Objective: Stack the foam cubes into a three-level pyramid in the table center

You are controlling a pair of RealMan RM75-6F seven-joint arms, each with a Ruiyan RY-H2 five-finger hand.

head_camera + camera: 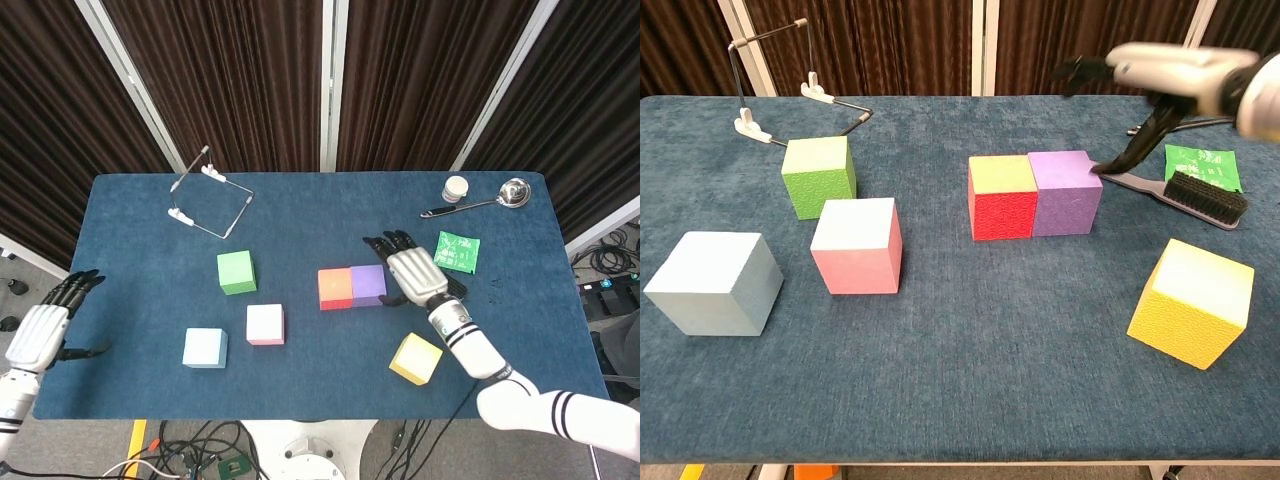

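Your right hand hovers spread and empty just right of the purple cube, which sits touching the red cube at frame center. The yellow cube lies farther from that hand, toward the front right. Your left hand, spread and empty at the lower left edge, is nearer the blue cube.
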